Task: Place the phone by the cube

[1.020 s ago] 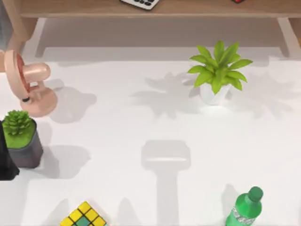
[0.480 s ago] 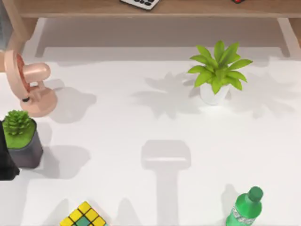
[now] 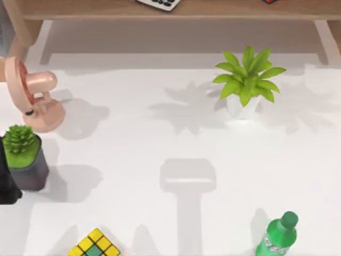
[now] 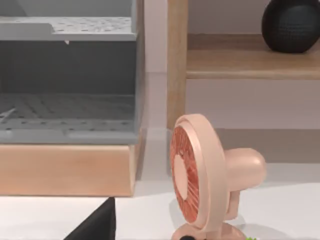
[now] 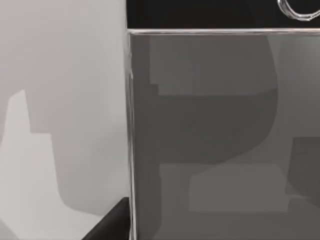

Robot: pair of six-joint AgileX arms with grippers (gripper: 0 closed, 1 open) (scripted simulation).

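Note:
The cube, tiled in yellow and green, sits at the table's front edge left of centre, partly cut off by the frame. The phone is a glossy grey slab with a thin frame, seen very close in the right wrist view. My right gripper is shut on it, with one dark finger against its edge. A T-shaped shadow falls on the middle of the table. My left arm is parked at the table's left edge.
A dark pot with a succulent and a pink fan stand at the left. A leafy plant in a white pot stands at the back right and a green bottle at the front right. A wooden shelf runs along the back.

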